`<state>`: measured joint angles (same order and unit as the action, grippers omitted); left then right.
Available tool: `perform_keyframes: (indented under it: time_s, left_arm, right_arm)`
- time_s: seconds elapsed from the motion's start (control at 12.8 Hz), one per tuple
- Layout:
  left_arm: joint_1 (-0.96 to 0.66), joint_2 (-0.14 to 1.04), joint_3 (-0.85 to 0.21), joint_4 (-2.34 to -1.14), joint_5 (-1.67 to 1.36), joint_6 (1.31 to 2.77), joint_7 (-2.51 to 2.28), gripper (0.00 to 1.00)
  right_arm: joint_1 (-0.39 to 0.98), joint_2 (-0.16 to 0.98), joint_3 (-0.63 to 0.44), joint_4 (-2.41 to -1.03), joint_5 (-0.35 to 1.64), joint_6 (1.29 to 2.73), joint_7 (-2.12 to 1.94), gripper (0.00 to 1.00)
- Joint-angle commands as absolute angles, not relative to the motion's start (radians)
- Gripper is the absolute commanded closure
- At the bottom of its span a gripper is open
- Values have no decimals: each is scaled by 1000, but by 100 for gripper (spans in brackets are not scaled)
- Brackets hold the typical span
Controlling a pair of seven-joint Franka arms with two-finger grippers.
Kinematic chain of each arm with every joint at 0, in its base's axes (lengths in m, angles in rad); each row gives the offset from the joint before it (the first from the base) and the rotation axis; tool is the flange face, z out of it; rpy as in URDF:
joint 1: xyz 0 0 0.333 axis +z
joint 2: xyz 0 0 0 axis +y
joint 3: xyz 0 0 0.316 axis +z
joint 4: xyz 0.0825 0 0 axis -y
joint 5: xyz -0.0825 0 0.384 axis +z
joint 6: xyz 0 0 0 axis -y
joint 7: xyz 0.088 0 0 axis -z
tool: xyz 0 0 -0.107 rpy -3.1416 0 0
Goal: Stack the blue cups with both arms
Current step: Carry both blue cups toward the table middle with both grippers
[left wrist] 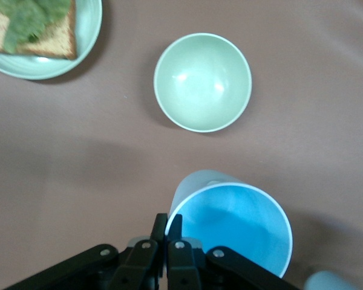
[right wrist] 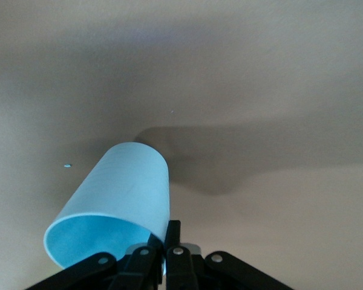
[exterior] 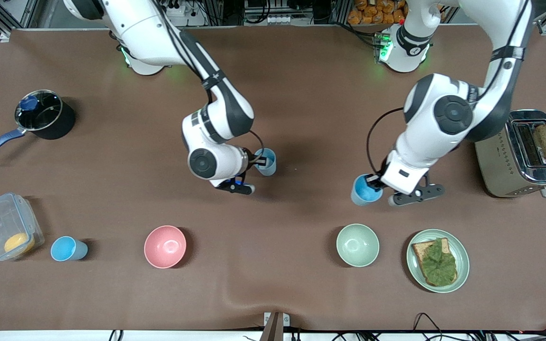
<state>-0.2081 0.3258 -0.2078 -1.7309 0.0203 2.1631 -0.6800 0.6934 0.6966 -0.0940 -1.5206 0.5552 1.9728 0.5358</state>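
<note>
1. My left gripper (exterior: pixel 376 183) has its fingers pinched on a blue cup (exterior: pixel 363 190) above the green bowl (exterior: pixel 357 245)
2. My right gripper (exterior: pixel 258 161) clamps another cup (exterior: pixel 266 161); I should align rims squarely before nesting

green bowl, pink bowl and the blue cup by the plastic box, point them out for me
green bowl (exterior: pixel 357 245), front view, inside bottom
pink bowl (exterior: pixel 165 246), front view, inside bottom
blue cup (exterior: pixel 64 248), front view, bright inside, beside the plastic box (exterior: pixel 3 226)

White jointed arms (exterior: pixel 436 128), black bands, black cables, green-lit bases (exterior: pixel 384 47).
</note>
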Motion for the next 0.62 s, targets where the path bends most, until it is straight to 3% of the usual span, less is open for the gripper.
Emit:
perform_keyframes:
  time_s: [0.0, 0.08, 0.16, 0.23, 0.31, 0.55]
  left_arm:
    - [-271, 377, -206, -1665, 23, 2145, -823, 100]
    - [-276, 400, -207, -1643, 26, 2145, -872, 100]
    - [-300, 417, -207, -1626, 23, 2145, -893, 100]
    - [-323, 437, -207, -1602, 20, 2145, -914, 100]
    - [-337, 460, -207, -1580, 21, 2145, -946, 100]
    - [-351, 489, -207, -1542, 21, 2145, -1008, 100]
  right_arm:
    - [701, 727, -109, -1482, 577, 1963, 552, 100]
    - [704, 729, -109, -1482, 577, 1963, 554, 100]
    - [703, 729, -109, -1482, 577, 1963, 552, 85]
    - [701, 729, -109, -1482, 578, 1962, 552, 52]
    - [707, 729, -110, -1482, 578, 1963, 557, 1]
    - [701, 713, -110, -1453, 572, 1950, 549, 0]
